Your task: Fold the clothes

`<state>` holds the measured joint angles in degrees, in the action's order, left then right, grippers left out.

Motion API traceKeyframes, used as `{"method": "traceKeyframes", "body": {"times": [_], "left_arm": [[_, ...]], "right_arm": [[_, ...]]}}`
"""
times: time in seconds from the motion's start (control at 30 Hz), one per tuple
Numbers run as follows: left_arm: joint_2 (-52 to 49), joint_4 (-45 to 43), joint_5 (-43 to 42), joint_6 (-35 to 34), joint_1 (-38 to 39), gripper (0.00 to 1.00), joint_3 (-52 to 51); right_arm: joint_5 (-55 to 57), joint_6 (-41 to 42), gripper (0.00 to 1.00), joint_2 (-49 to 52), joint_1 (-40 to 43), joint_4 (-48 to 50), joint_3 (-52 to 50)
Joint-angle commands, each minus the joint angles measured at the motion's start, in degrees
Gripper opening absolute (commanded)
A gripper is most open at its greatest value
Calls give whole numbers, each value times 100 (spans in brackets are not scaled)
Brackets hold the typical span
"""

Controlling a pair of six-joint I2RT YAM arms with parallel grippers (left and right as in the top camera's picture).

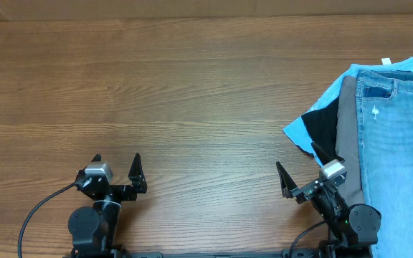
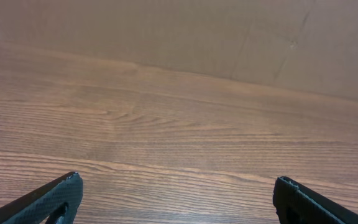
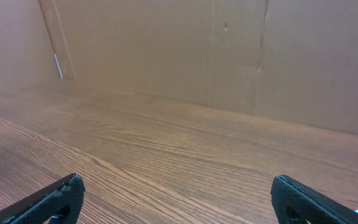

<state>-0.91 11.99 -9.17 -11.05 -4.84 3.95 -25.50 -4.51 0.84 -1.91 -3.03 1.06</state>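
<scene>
Nothing is folded yet: the jeans (image 1: 400, 129) lie on top of grey, black and sky-blue clothes just beside the right end effector (image 1: 297, 158). It and the left end effector (image 1: 115, 159) both gape wide, empty, over the bench (image 1: 192, 86); all folding remains.

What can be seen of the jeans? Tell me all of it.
The jeans are light-blue denim, lying flat on top of a pile at the table's right edge, running off the picture to the right and bottom. A stitched pocket and a small white mark below it show near the top. Under their left side lies a grey garment, then a black garment and a sky-blue garment.
</scene>
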Motion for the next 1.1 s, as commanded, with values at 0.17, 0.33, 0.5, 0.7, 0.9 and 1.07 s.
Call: {"method": "traceKeyframes", "body": {"times": [0.17, 0.33, 0.5, 0.7, 0.9, 1.07], "left_arm": [[55, -11, 59, -57, 37, 100, -31], [55, -11, 59, -57, 37, 100, -31], [55, -11, 59, -55, 37, 100, -31], [55, -24, 59, -59, 37, 100, -31], [55, -24, -234, -264, 37, 100, -31], [55, -299, -597, -1005, 37, 100, -31]], "right_arm": [[-2, 17, 100, -61, -33, 17, -61], [-4, 15, 100, -61, -33, 17, -61], [-4, 15, 100, -61, -33, 17, -61], [-4, 15, 100, -61, -33, 17, -61], [-7, 0, 100, -61, -33, 15, -61], [-173, 173, 100, -61, -33, 138, -61]]}}
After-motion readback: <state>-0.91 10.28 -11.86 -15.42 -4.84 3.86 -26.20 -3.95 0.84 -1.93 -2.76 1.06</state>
